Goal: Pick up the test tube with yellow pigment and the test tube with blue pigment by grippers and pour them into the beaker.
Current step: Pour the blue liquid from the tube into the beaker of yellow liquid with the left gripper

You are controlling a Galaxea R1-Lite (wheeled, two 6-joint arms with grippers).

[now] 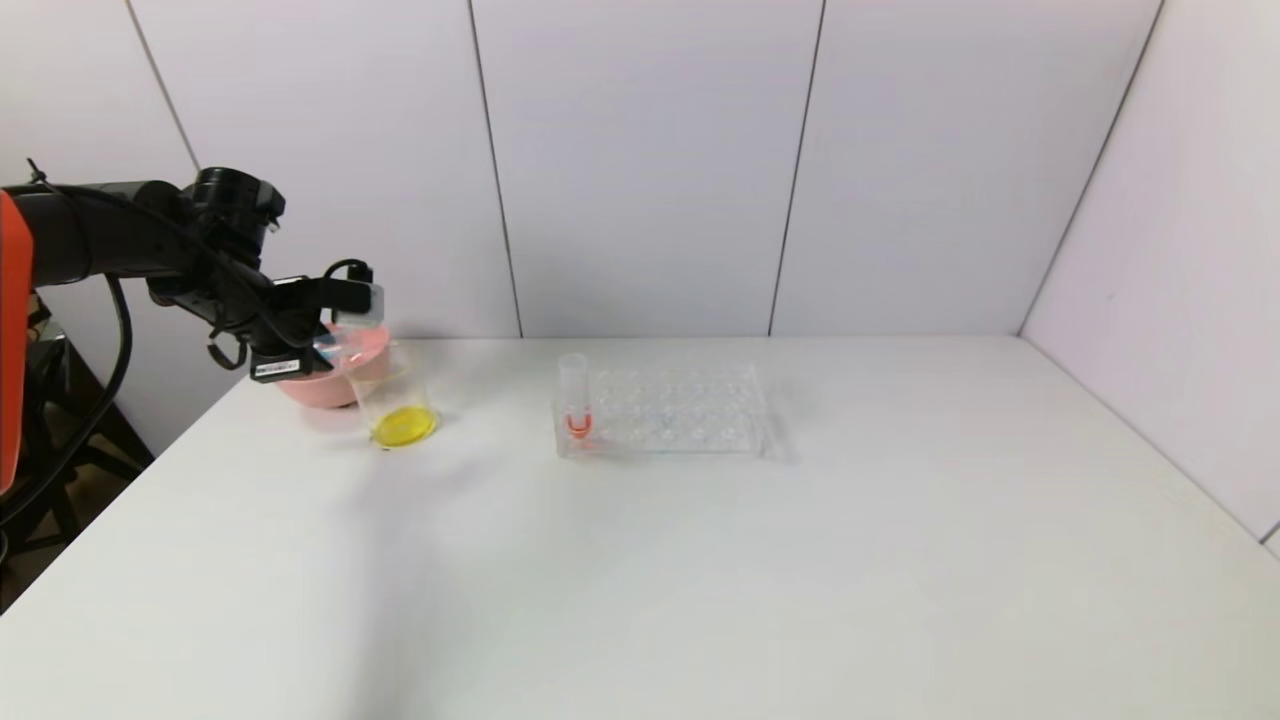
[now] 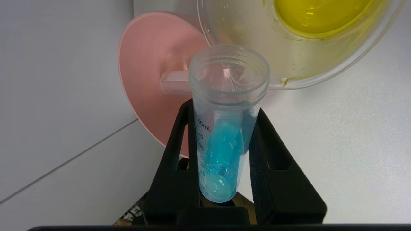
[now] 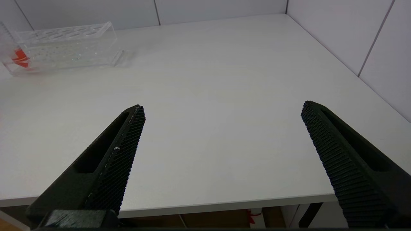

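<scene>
Blue-pigment tube (image 2: 224, 141) clamped by left gripper (image 2: 221, 128), mouth near beaker (image 2: 289, 64) rim; right gripper (image 3: 221, 112) open.

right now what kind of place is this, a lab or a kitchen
Most likely a mock chemistry bench, not a kitchen: a clear tube rack sits on a bare white table, beside a beaker holding yellow liquid, and the left claw grips a graduated tube of blue liquid.

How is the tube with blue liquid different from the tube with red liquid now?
The clear tube with blue liquid is clamped in the left gripper, raised near the glass beaker; the clear tube with red liquid stands upright in the transparent rack. One holds blue liquid, the other red. Both are open at the top.
</scene>
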